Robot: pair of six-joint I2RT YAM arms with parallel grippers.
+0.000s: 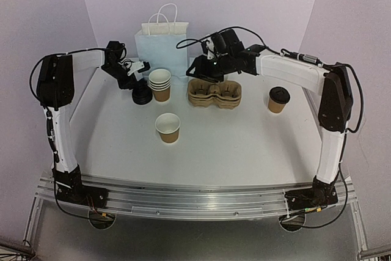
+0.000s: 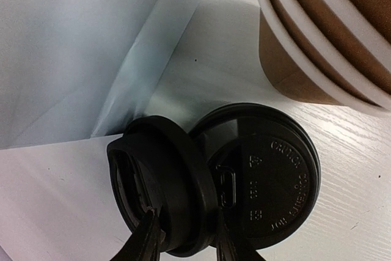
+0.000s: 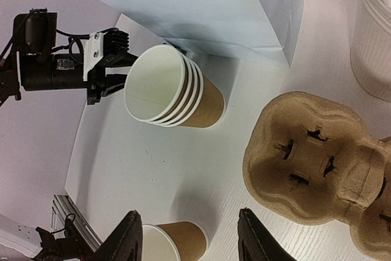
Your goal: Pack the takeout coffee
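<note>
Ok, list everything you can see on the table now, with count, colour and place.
paper bag: one, pale blue, back centre
nested cups: one stack, brown, white rims, in front of bag
open cup: one, brown, mid-table
lidded cup: one, brown, black lid, right side
lid stack: one, black, left of nested cups
cup carriers: one stack, tan, centre
ribbed holder: one, white, near carriers
left gripper: pinching a tilted lid
right gripper: open, holding nothing
</note>
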